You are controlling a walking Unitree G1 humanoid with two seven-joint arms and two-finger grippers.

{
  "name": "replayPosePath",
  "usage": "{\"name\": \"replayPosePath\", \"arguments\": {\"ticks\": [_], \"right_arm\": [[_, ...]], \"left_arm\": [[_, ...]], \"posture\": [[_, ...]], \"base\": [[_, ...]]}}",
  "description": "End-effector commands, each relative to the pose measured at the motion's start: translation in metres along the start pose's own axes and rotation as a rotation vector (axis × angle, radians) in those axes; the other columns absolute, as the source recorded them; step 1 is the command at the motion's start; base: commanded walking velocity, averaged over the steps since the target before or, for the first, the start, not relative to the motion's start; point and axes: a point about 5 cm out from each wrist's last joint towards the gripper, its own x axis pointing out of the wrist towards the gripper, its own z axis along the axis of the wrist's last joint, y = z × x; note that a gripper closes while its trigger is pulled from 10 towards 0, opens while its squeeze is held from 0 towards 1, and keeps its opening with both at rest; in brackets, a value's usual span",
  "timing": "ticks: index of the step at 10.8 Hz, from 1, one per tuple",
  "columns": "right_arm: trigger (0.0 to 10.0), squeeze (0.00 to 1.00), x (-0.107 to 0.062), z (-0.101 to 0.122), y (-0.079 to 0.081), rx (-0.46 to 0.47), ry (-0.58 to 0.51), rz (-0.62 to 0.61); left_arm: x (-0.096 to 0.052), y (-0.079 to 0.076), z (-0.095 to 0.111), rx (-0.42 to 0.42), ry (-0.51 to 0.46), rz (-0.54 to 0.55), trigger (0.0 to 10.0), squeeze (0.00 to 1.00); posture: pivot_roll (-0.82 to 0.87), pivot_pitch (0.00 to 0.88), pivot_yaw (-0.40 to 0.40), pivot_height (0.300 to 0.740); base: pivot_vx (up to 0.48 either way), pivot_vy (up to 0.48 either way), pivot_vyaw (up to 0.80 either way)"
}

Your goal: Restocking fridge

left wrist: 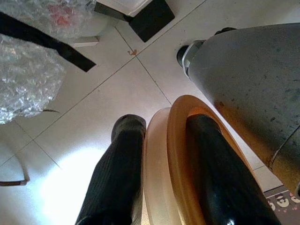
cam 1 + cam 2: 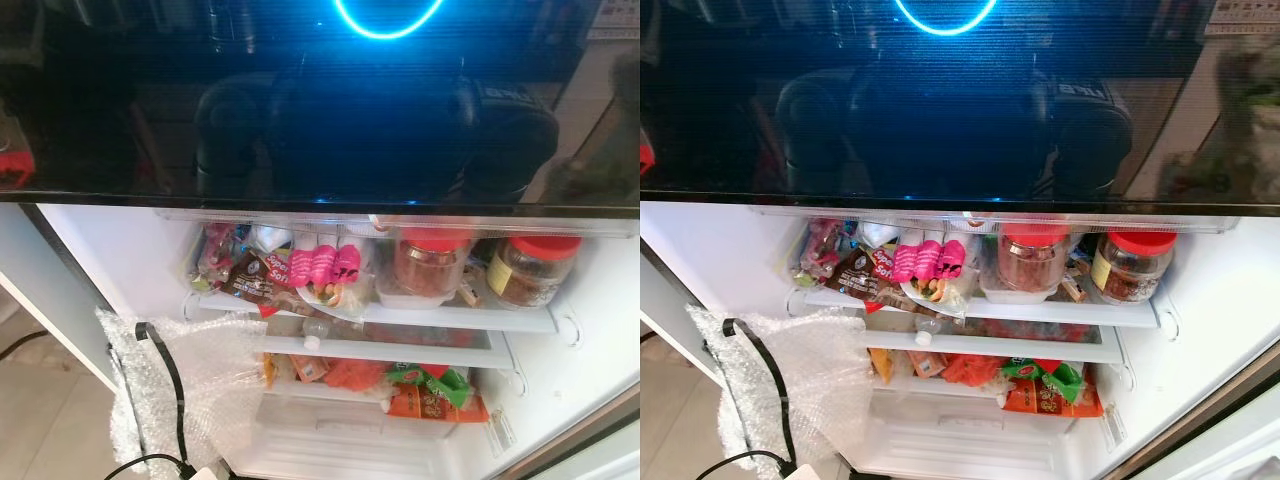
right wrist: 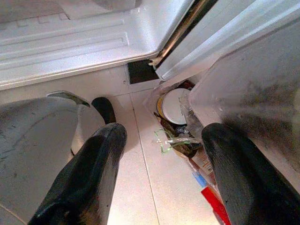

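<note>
A pale tiled floor (image 1: 93, 108) runs up to an open fridge (image 2: 90, 250) whose glossy black upper panel (image 2: 320, 100) mirrors the robot and a blue ring of light. Taking the red-lidded jar (image 2: 430, 262) on the upper shelf (image 2: 450, 318) as the landmark: a second red-lidded jar (image 2: 530, 268) stands just beside it toward the fridge's right wall, pink packets (image 2: 322, 265) and brown wrappers crowd the shelf on its other side, and orange and green packets (image 2: 430, 395) lie on the shelf below it. Bubble wrap (image 2: 190, 385) with a black cable hangs at the fridge's lower left corner, well below the jar. The left gripper (image 1: 159, 154) hangs low over the floor, well away from the jar, its fingers (image 1: 117, 173) clenched on a round disc-shaped thing (image 1: 173, 154) with an orange rim and a cream face, one finger on each flat side. It looks stiff and light, perhaps a lid or flat tub; the smooth faces may be slippery, so a grip across the faces near the middle seems safest. The right gripper (image 3: 164, 154) hangs with fingers released and empty above the floor by the fridge's lower edge, over a bag of groceries (image 3: 180, 126).
</note>
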Motion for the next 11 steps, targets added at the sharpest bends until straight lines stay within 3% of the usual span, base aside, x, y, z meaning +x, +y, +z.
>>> {"name": "replayPosePath", "arguments": {"ticks": [1,11], "right_arm": [[10.0,0.0,0.0022,0.0156,-0.0094,0.003,-0.059,-0.038],[10.0,0.0,0.0019,0.0129,-0.0099,0.006,-0.049,-0.035]], "left_arm": [[-0.0004,-0.0001,-0.0028,0.009,0.009,-0.004,10.0,0.0],[-0.0004,-0.0003,-0.003,0.0,0.01,-0.011,10.0,0.0]], "posture": [[-0.13,0.0,-0.003,0.723],[-0.13,0.0,-0.003,0.723]], "base": [[0.0,0.0,0.0],[0.0,0.0,0.0]]}}
